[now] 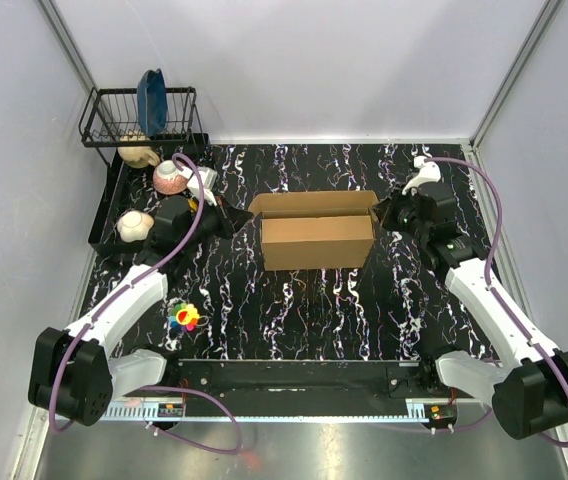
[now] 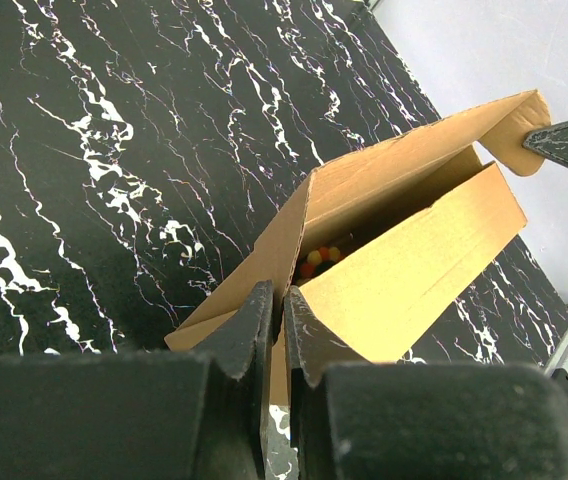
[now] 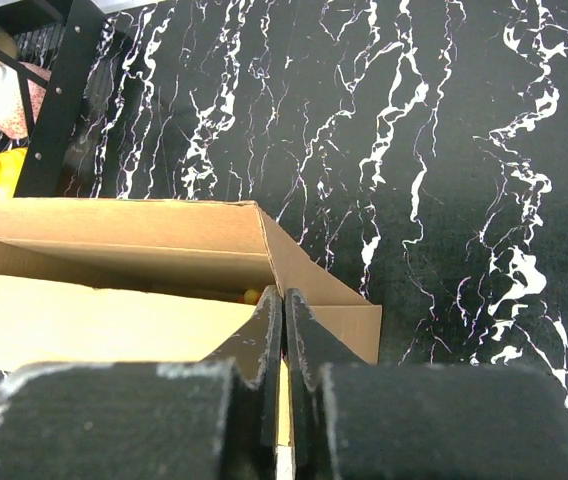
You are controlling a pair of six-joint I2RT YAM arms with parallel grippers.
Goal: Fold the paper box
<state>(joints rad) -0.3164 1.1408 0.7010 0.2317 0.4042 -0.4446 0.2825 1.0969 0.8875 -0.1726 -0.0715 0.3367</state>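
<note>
The brown paper box (image 1: 316, 240) stands mid-table with its top open, front wall up and back flap leaning away. My left gripper (image 1: 242, 218) is at its left end, and in the left wrist view (image 2: 284, 300) the jaws are pinched shut on the edge of the box's (image 2: 414, 250) end wall. My right gripper (image 1: 382, 215) is at the right end, and in the right wrist view (image 3: 283, 300) the jaws are shut on the box's (image 3: 114, 320) end corner. Small coloured balls (image 2: 319, 258) show inside the box.
A black dish rack (image 1: 139, 115) with a blue plate stands at the back left. Below it a tray (image 1: 102, 215) holds bowls (image 1: 171, 177). A small multicoloured toy (image 1: 184, 317) lies on the black marbled table near the left arm. White walls close in both sides.
</note>
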